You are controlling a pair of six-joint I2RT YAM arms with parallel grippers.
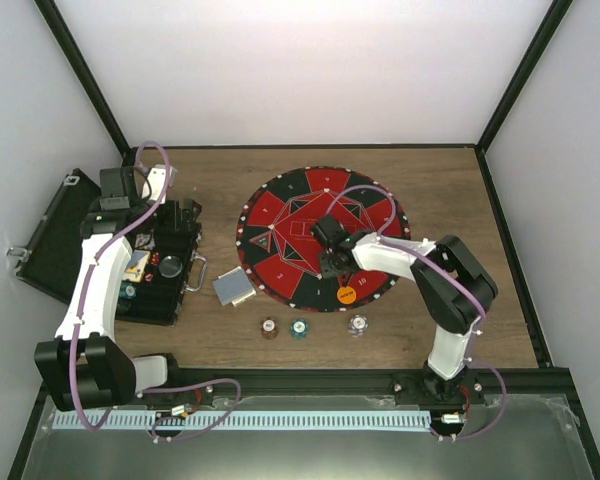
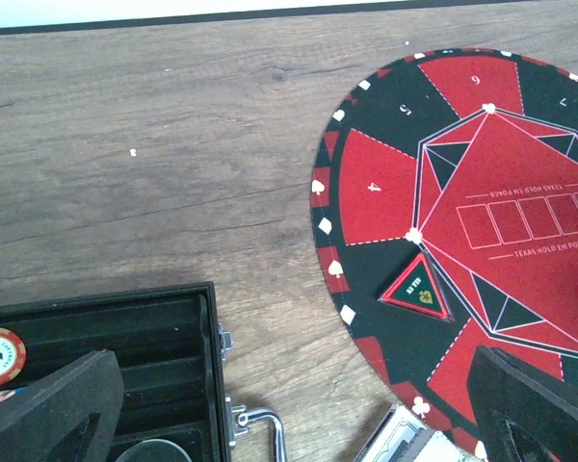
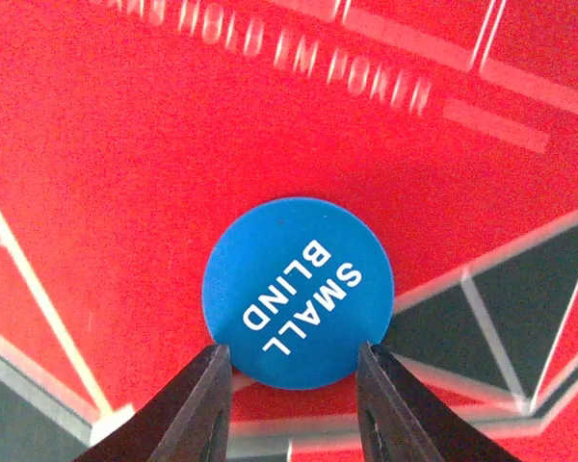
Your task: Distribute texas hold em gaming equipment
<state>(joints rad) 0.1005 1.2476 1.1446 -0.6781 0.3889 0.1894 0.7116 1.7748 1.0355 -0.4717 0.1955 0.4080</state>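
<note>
My right gripper [image 3: 294, 375] is shut on a blue disc [image 3: 299, 294] marked SMALL BLIND, its fingertips [image 3: 207, 385] on the disc's lower edges, just above the red middle of the round poker mat [image 1: 280, 200]. In the top view the right gripper [image 1: 330, 262] hides the disc. An orange disc [image 1: 346, 295] lies on the mat's near rim. Three stacks of striped chips [image 1: 299, 327] lie in a row on the table in front of the mat. A grey-backed card deck [image 1: 233, 288] lies left of the mat. My left gripper [image 2: 289, 438] is open and empty over the case's right edge.
The black hinged case [image 1: 170, 290] lies open at the left, with a red "5" chip [image 2: 0, 356] and other pieces inside and its metal handle [image 2: 265, 428] towards the mat. A green triangular marker [image 2: 416, 289] lies on the mat [image 2: 385, 192]. Black frame posts border the table.
</note>
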